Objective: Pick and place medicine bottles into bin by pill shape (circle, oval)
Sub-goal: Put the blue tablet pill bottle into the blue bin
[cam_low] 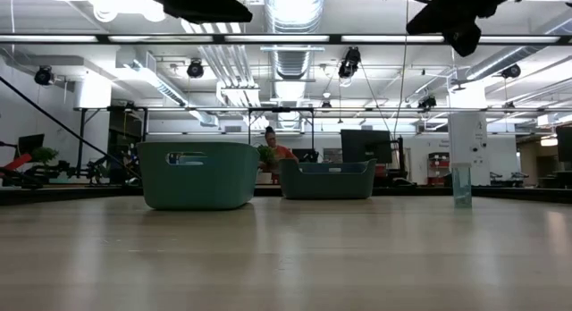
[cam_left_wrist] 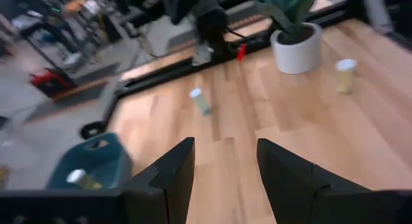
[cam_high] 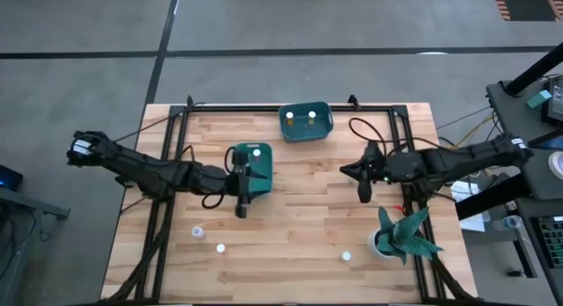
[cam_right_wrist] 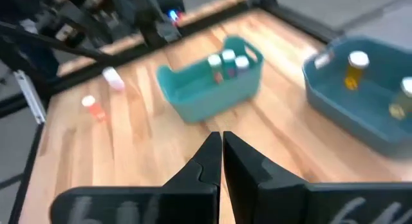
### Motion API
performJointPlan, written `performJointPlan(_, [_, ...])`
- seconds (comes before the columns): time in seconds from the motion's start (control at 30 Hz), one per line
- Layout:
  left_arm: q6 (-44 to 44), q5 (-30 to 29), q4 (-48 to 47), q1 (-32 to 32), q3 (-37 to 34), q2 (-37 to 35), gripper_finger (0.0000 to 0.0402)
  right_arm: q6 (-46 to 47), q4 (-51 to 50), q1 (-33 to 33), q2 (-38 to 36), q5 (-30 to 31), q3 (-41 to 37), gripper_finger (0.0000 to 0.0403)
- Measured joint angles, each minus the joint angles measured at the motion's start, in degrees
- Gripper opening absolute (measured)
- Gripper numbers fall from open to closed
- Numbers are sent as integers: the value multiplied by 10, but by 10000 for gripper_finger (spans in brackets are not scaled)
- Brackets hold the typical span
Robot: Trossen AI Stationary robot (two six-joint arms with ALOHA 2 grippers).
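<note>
Two teal bins stand on the wooden table: one (cam_high: pixel 305 121) at the far middle with two medicine bottles in it, the other (cam_high: pixel 251 165) nearer the centre, also holding bottles (cam_right_wrist: pixel 226 63). Three loose bottles stand upright near the front edge (cam_high: pixel 199 230), (cam_high: pixel 220 249), (cam_high: pixel 347 255). My left gripper (cam_high: pixel 241 209) hangs open in the air over the near part of the central bin, nothing between its fingers (cam_left_wrist: pixel 225 147). My right gripper (cam_high: pixel 363 193) is raised over the table's right half, shut and empty (cam_right_wrist: pixel 222 137).
A teal-leaved plant in a white pot (cam_high: pixel 400 236) stands at the near right corner, close to one loose bottle. A black frame runs along the table's edges (cam_high: pixel 167 165). In the low view a bottle (cam_low: pixel 461 184) stands to the right of the bins. Bare wood lies between the arms.
</note>
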Motion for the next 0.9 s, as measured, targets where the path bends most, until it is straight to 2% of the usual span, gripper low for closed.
performJointPlan(0.2, [41, -43, 58, 4, -38, -25, 153, 109, -199, -1, 61, 0, 111, 9])
performJointPlan(0.4, [91, -56, 86, 5, -51, -56, 153, 221, -405, -13, 123, -2, 206, 9])
performJointPlan(0.53, [118, -59, 87, 7, -51, -77, 153, 272, -505, -31, 159, -39, 250, 9])
performJointPlan(0.67, [143, -62, 85, 7, -54, -89, 153, 299, -555, -56, 186, -83, 275, 9])
performJointPlan(0.9, [189, -66, 106, 13, -101, -108, 153, 302, -560, -130, 223, -160, 284, 9])
